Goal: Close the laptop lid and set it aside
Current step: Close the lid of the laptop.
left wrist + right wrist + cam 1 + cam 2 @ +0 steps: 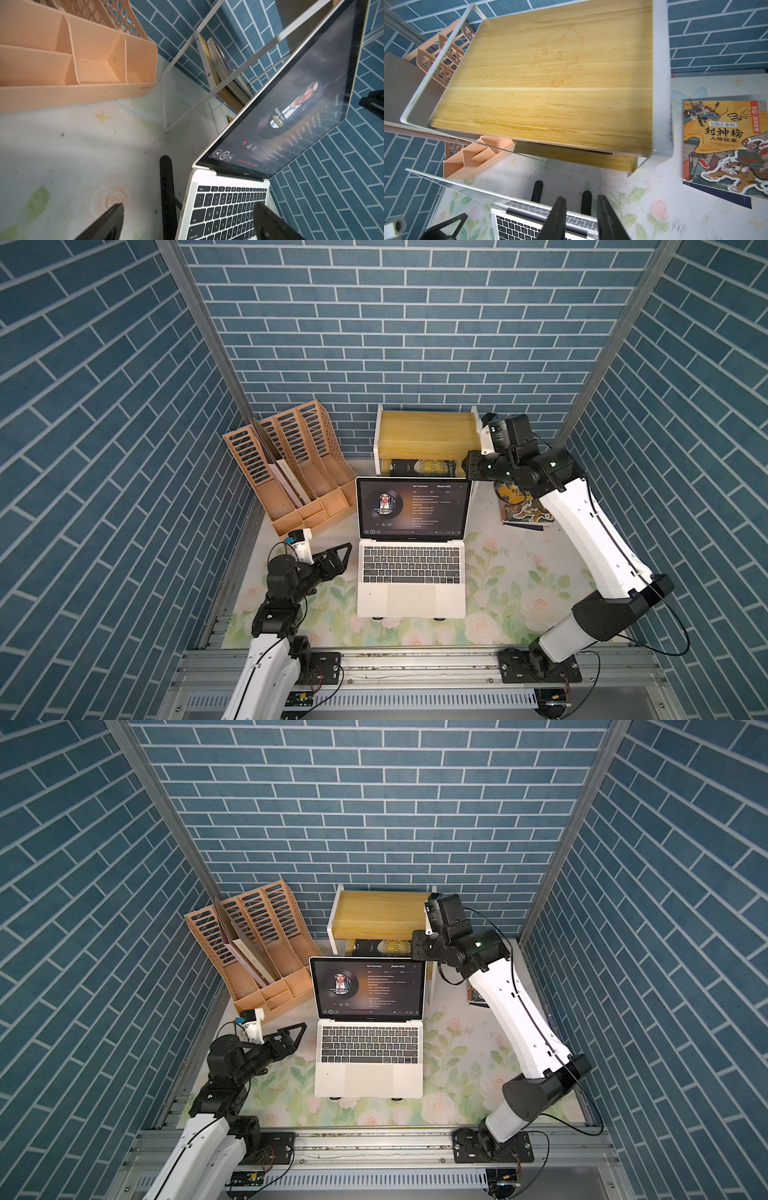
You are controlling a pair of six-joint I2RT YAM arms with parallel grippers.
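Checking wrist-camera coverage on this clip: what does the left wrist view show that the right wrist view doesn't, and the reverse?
Only the left wrist view: the laptop's lit screen, with a music player on it. Only the right wrist view: the wooden shelf top and the picture book lying beside it. Both: the laptop keyboard, the peach desk organiser and the black stand legs.

Behind the laptop (411,564): being blocked by wooden shelf (428,431); left rear, by file organizer (291,472); front being left open.
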